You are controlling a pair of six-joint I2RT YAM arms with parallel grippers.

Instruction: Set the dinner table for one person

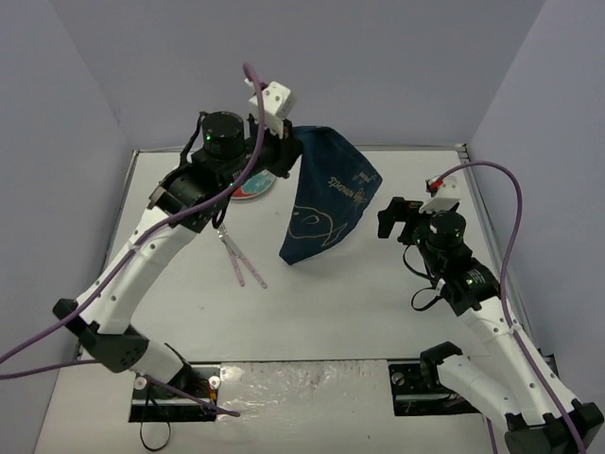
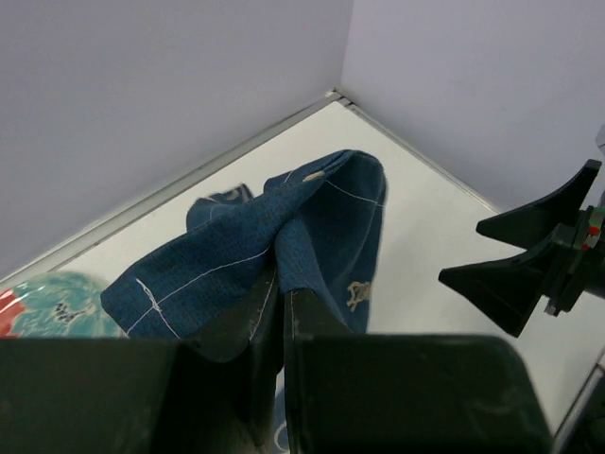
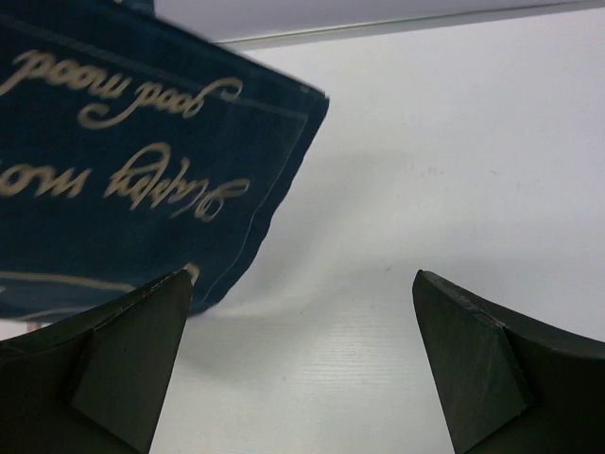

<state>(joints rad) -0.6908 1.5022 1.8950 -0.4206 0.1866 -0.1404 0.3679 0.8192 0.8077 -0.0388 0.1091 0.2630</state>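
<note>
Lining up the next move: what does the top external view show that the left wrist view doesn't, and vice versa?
Only top external: the pink chopsticks lying on the dinner table, and the fish drawing on the hanging blue placemat. Only left wrist: how the left gripper pinches a fold of that placemat. Both: the placemat, the teal dish, and the open right gripper.
</note>
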